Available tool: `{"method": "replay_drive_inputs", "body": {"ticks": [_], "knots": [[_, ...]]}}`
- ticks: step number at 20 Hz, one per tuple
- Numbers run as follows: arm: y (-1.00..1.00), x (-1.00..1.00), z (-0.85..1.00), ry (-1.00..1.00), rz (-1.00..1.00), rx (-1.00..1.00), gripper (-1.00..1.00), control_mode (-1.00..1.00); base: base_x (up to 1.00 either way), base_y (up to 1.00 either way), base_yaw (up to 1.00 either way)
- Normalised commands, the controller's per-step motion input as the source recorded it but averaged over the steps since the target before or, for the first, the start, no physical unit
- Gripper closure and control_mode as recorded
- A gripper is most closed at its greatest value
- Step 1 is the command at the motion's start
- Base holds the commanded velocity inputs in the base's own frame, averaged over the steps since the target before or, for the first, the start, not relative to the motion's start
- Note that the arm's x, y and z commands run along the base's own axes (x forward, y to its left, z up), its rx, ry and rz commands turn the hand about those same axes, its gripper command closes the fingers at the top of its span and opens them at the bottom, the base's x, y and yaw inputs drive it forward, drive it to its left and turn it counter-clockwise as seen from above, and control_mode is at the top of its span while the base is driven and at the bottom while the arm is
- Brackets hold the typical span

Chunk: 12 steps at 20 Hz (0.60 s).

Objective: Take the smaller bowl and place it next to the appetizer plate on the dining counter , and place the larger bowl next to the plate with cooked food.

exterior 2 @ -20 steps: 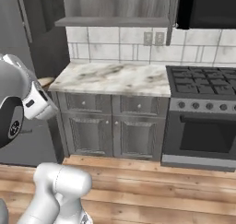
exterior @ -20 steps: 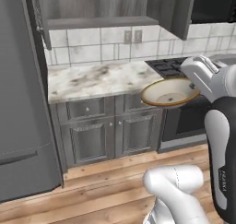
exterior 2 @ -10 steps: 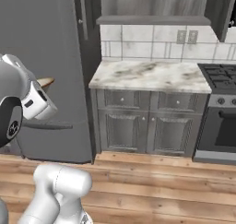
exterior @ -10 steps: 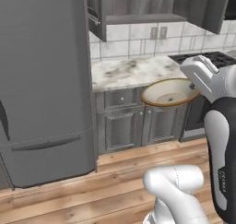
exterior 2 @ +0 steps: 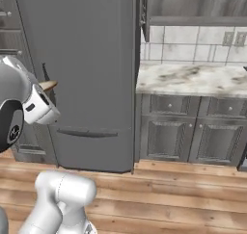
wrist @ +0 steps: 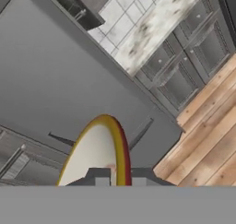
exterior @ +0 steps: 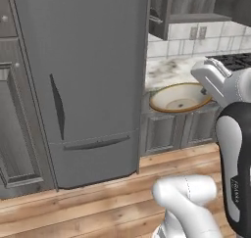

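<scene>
carrying the smaller bowl through the kitchen looks like the step in hand: the tan, brown-rimmed bowl hangs in the air at the end of the arm, held roughly level, with its speckled inside facing up in the left base view. the gripper is clenched on the bowl's rim, its dark tips straddling the edge at the bottom of the hand view, where the bowl rises as a pale oval with a yellow-brown border. in the right base view just a sliver of that rim pokes out past the white wrist.

beyond the bowl stands a tall grey fridge with a dark handle, and just beside it a marble-topped counter over grey cabinet doors, backed by white tiles. a stove corner sits at the far right of the left base view. wooden floor runs underneath.

neither the appetizer plate nor the dining counter can be made out from here, so the bowl is likely some way from its spot. to do the carry well, keep the rim pinch firm and the bowl level, since a grip on one edge lets a shallow bowl swing or slip. give the fridge front a wide berth while the base moves, and wait to lower until the small plate with the wedge is plainly in sight.
</scene>
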Motion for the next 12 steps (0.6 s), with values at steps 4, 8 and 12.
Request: {"method": "replay_drive_inputs", "body": {"ticks": [4,8,12], "knots": [[0.00,0.00,0.00,0.00,0.00,0.00,1.00,1.00,-0.77,0.93,0.00],[0.00,0.00,0.00,0.00,0.00,0.00,1.00,1.00,-0.99,0.70,0.00],[0.00,0.00,0.00,0.00,0.00,0.00,1.00,1.00,-1.00,0.43,0.00]]}}
